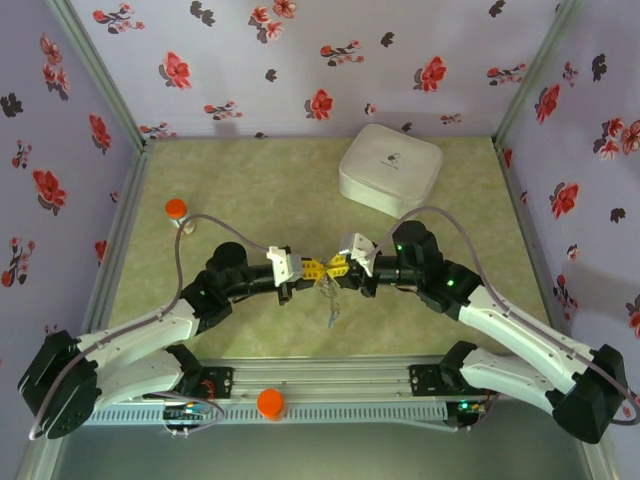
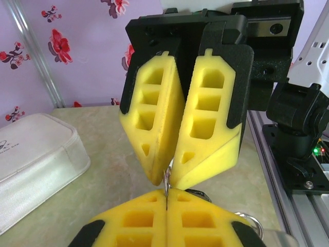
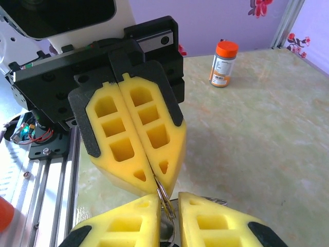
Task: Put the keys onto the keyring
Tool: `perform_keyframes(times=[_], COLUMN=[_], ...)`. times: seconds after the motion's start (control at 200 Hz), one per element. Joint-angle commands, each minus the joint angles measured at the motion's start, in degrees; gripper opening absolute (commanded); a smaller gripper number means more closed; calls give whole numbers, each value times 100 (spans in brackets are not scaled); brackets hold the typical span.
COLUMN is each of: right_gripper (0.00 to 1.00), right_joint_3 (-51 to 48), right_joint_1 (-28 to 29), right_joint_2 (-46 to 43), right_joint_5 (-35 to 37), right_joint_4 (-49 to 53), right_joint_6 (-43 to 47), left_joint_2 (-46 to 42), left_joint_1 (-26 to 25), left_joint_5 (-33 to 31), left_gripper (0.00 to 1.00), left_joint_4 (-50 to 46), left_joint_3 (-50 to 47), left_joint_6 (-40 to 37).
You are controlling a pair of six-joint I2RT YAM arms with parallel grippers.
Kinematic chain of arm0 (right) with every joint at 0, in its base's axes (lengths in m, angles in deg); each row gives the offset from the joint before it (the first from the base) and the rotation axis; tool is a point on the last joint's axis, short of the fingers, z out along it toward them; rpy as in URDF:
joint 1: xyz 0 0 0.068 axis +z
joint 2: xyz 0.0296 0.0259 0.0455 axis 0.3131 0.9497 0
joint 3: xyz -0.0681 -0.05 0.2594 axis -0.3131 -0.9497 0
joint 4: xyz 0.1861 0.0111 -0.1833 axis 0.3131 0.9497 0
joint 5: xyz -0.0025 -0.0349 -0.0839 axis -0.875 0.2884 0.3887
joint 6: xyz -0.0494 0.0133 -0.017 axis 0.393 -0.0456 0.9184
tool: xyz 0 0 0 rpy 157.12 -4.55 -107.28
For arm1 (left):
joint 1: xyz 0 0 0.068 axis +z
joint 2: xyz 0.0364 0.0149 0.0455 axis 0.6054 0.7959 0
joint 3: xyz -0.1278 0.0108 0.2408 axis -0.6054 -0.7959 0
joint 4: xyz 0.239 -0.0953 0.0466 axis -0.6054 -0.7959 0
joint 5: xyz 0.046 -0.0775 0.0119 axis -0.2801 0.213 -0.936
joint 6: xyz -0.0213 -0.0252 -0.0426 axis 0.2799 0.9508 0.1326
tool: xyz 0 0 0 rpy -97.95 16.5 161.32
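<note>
My two grippers meet tip to tip over the middle of the table. My left gripper (image 2: 167, 191) is shut on the thin metal wire of the keyring (image 2: 167, 180), which stands edge-on between its yellow pads. My right gripper (image 3: 177, 198) faces it with its jaws a little apart. The keyring (image 3: 165, 198) runs into that gap and leans on one pad. A black key head (image 2: 201, 194) and a silver loop (image 2: 252, 222) peek out behind my left fingers. From above, the keys (image 1: 331, 312) dangle just under the left gripper (image 1: 312, 267) and right gripper (image 1: 338, 266); they are too small to tell apart.
A white rounded square box (image 1: 390, 168) sits at the back right of the mat. A small orange-capped bottle (image 1: 176, 210) stands at the back left. An orange knob (image 1: 270, 402) sits on the aluminium rail (image 1: 330, 385) between the arm bases. Flowered walls close in three sides.
</note>
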Motion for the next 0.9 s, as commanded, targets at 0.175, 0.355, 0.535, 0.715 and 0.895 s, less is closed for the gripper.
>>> perform_keyframes(times=[0.175,0.355,0.535,0.715,0.895], right_gripper=[0,0,0,0,0], right_joint_3=[191,736,1631,2019,2150], right_joint_1=[35,135,593,857,956], right_joint_2=[224,371,965,1275,1441], right_joint_5=[-287,227,1163,1597,1696], right_joint_4=[151,1019,2499,2888,2995], right_joint_6=[279,692,1537,1780,1770], left_joint_2=[-106,-176,47,56,34], left_joint_1=[2,9,-29,-40,-40], left_joint_5=[104,-333,-381,-422,-419], left_gripper=[0,40,34,22,10], left_joint_4=[241,-1038,-2451,-2378,-2385], left_joint_3=[-14,268,761,804,784], left_joint_6=[77,-237,-648,-750,-802])
